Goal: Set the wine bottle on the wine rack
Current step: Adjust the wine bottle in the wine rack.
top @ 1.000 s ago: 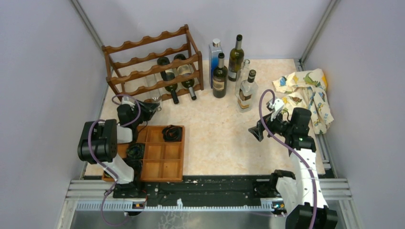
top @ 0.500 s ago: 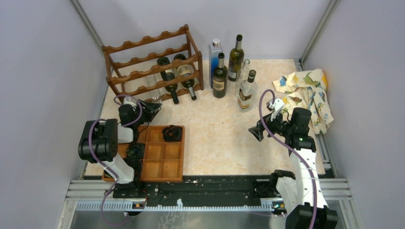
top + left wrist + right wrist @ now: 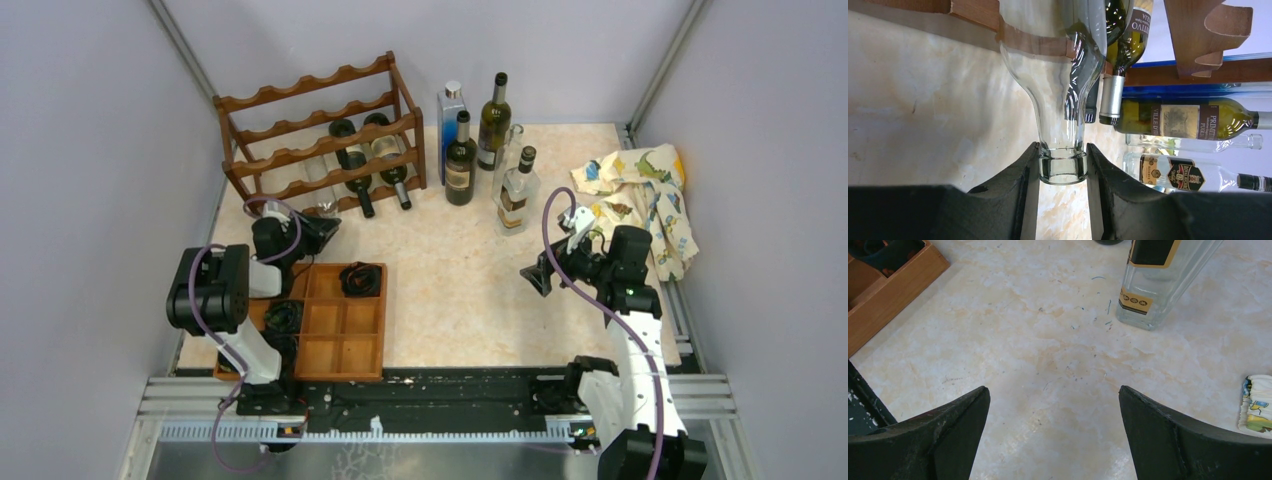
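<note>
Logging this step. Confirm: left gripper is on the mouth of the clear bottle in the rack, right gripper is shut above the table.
Wrong on one point: the right gripper is open, not shut; the right wrist view shows its jaws wide apart above the table. The rest stands: the left gripper is on the mouth of the clear bottle in the rack.

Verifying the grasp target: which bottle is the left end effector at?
The clear glass bottle lying in the wine rack, mouth between the fingers; its neighbours are dark.
</note>
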